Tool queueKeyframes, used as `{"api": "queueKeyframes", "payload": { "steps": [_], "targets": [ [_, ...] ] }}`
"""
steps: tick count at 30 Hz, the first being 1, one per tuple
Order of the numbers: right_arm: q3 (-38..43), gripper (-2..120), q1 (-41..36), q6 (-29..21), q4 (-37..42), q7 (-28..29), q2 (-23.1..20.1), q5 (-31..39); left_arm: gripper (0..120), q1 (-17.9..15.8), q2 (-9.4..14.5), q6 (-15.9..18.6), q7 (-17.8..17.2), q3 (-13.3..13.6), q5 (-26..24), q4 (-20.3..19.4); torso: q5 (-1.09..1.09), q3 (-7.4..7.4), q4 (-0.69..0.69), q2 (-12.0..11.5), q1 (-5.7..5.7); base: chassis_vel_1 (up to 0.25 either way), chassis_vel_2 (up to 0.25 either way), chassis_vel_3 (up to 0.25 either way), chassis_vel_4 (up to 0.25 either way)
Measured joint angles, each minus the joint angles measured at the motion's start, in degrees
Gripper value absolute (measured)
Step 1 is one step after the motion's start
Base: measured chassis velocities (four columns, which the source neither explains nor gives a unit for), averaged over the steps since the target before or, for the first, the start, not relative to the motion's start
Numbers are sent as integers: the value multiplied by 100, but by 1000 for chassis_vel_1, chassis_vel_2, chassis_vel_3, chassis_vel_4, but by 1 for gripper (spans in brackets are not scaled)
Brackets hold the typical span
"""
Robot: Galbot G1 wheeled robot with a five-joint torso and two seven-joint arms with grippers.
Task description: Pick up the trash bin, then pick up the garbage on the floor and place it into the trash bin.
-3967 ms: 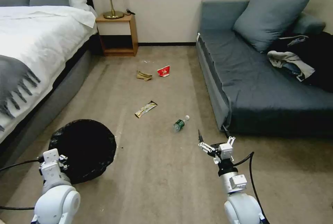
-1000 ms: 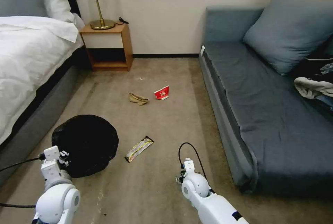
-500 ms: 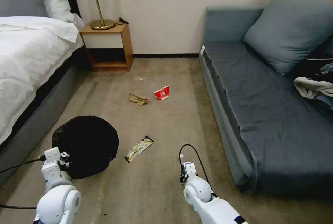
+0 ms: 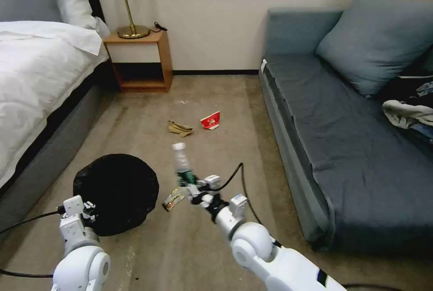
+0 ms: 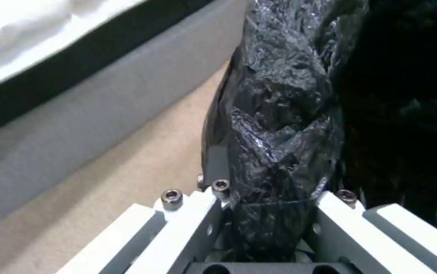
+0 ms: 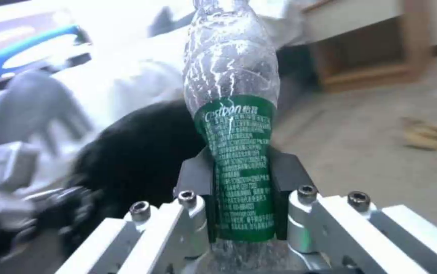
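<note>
My left gripper [image 4: 83,207] is shut on the near rim of the trash bin [image 4: 116,191], a round bin lined with a black bag [image 5: 274,125], held low at my left. My right gripper [image 4: 194,187] is shut on a clear bottle [image 4: 182,162] with a green label [image 6: 236,160], held upright in the air just right of the bin. On the carpet lie more garbage: a yellow-green wrapper [image 4: 173,198] partly behind the right gripper, a tan paper wad [image 4: 179,128] and a red-and-white packet [image 4: 210,120] farther ahead.
A bed [image 4: 36,79] runs along the left and a blue-grey sofa [image 4: 352,146] along the right, with clothes [image 4: 410,110] on it. A wooden nightstand [image 4: 140,61] with a lamp stands against the back wall. Open carpet lies between them.
My right arm has swung leftward, now holding the bottle beside the bin. The bin has shifted slightly nearer and to the right.
</note>
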Motion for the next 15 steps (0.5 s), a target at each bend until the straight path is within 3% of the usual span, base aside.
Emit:
{"api": "queueKeyframes", "payload": {
  "steps": [10,15],
  "targets": [
    [-638,19,720,646,-1276,-248,841,-146,2,38,-159,222,26,0,-287,-324,-1,0,0,0,0,0,0,0,0],
    [-863,19,864,698,-1576,-226,1046,-266,2,50,-186,224,35,-13,-286,-364,0,0,0,0,0,0,0,0,0]
  ]
}}
